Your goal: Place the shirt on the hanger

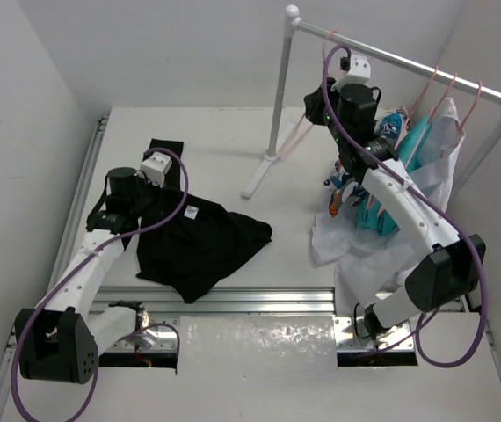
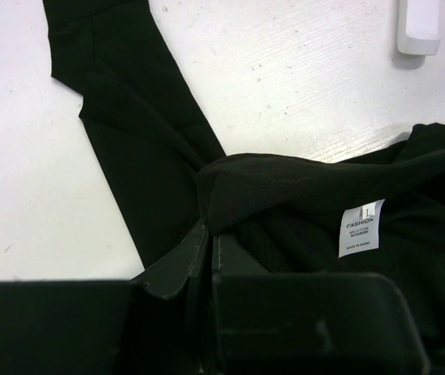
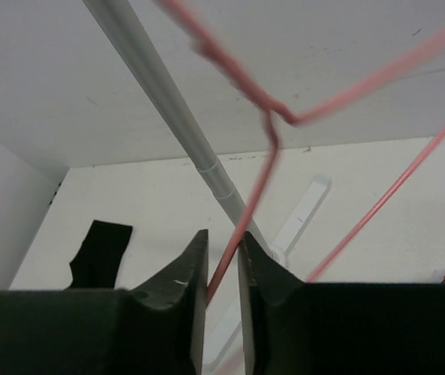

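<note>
Shirt (image 1: 202,242), black, lies crumpled on the white tabletop (image 1: 224,132) left of centre in the overhead view, its white neck label (image 2: 361,228) facing up. Left tool (image 2: 210,251) is pinched together on a fold of cloth beside the collar. Right tool (image 3: 222,269), upper right beside the rack post (image 3: 148,78), is clamped on the pink hanger (image 3: 273,137).

1 camera overlooks the desk (image 1: 224,132) from above its near edge. 2 close wrist cameras: left over the shirt (image 2: 285,203), right facing the far-left corner; both catch its sleeve (image 3: 97,250).
</note>
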Action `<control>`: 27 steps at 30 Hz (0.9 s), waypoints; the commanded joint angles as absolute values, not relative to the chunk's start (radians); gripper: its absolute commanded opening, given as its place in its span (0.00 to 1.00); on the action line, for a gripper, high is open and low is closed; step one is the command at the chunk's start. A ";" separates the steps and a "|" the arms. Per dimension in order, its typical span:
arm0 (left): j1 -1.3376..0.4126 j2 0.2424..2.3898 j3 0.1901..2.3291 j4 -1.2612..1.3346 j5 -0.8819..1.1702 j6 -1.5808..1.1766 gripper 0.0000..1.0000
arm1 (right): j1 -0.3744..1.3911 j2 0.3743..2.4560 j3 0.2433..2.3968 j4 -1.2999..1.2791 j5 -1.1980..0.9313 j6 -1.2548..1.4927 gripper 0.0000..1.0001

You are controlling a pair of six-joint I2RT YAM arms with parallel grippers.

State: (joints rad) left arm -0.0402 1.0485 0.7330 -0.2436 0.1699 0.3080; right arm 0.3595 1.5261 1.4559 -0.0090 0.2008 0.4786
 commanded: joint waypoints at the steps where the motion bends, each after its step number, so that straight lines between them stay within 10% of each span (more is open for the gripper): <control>1: -0.041 1.025 0.739 -0.210 0.181 0.298 0.00 | 0.359 1.490 1.419 0.064 0.181 0.491 0.16; 9: -0.041 1.020 0.741 -0.209 0.184 0.295 0.00 | 0.359 1.430 1.373 0.101 0.166 0.476 0.00; 27: -0.041 1.019 0.749 -0.209 0.187 0.290 0.00 | 0.359 1.358 1.326 0.117 0.080 0.327 0.00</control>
State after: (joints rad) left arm -0.0402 1.0451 0.7330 -0.2436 0.1768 0.3046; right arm 0.3557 1.4220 1.3518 0.0742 0.1394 0.3737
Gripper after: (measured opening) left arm 0.008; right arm 0.010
